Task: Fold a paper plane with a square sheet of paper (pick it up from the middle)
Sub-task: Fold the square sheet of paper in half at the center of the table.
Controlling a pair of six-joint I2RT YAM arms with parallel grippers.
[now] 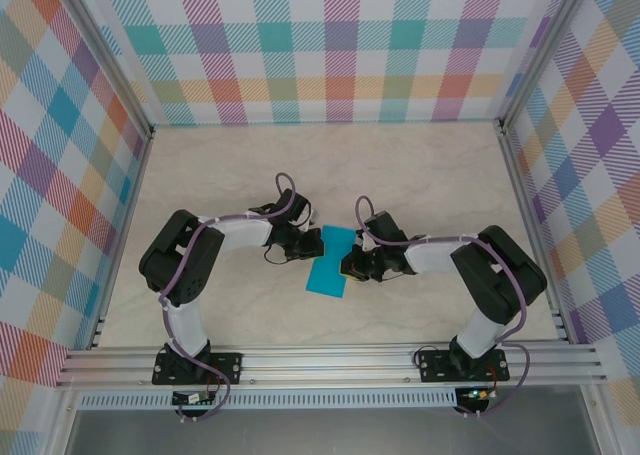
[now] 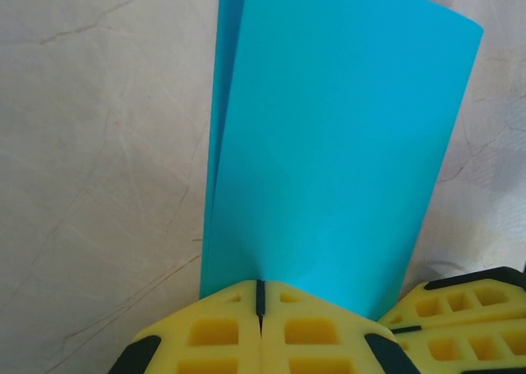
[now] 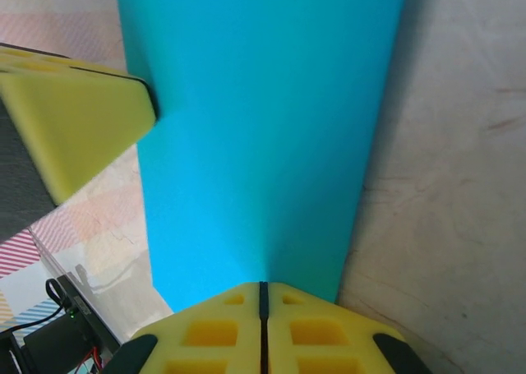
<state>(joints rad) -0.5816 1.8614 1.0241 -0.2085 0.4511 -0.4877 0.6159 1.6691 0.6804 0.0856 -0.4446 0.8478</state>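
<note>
Sheet: smooth teal, folded | left gripper: shut, pressing on it | right gripper: shut, sliding along it

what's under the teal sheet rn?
Marbled tabletop shows around the folded sheet, which left fingers and right fingers press down on. In the left wrist view a second paper layer peeks from beneath. The tabletop directly below is covered.

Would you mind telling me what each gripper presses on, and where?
The square sheet of paper: left gripper presses on its left edge, right gripper its right edge.
</note>
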